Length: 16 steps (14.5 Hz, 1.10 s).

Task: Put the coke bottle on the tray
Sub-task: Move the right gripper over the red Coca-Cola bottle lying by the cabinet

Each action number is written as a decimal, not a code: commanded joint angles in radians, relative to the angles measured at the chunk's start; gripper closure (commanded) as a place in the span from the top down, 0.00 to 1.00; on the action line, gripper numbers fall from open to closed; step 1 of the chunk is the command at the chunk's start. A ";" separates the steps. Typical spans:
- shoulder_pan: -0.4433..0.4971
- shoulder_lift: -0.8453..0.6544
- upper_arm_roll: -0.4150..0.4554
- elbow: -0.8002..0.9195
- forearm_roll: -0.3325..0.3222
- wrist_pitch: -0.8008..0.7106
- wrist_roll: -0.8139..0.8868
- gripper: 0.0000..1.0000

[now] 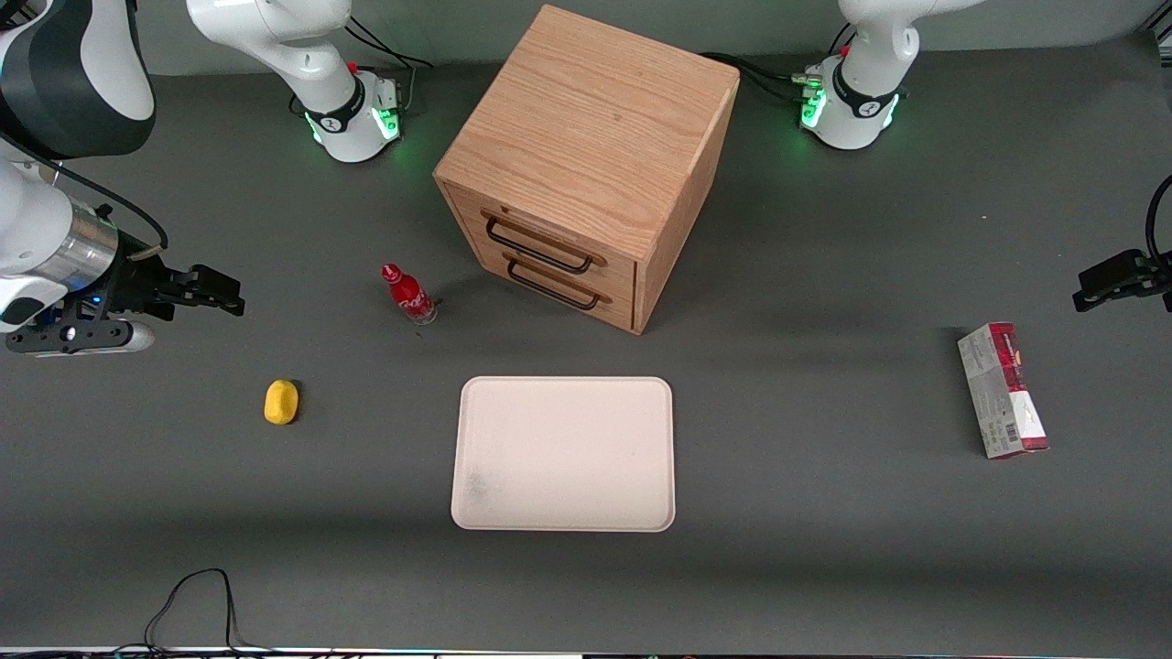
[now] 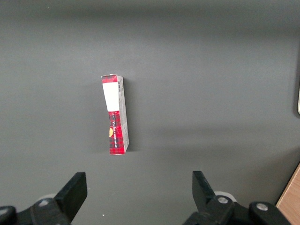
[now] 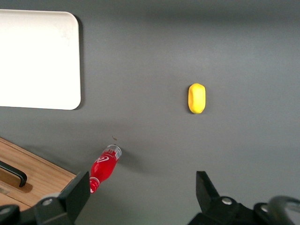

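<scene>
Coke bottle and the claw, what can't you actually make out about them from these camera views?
- Coke bottle: its white script is too small to read in the front view; in the right wrist view its cap shows beside a claw finger.
- Claw: open above the table toward the working arm's end, holding nothing; the wrist view's edge cuts off its body.
- Tray: the wrist view's edge cuts it off.
- Cabinet: drawer contents hidden by closed fronts.
</scene>
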 commanded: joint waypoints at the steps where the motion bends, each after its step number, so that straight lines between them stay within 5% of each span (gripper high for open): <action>1: -0.021 0.015 0.017 0.034 0.011 -0.040 -0.015 1.00; 16: -0.012 0.032 0.014 0.065 0.009 -0.092 0.028 1.00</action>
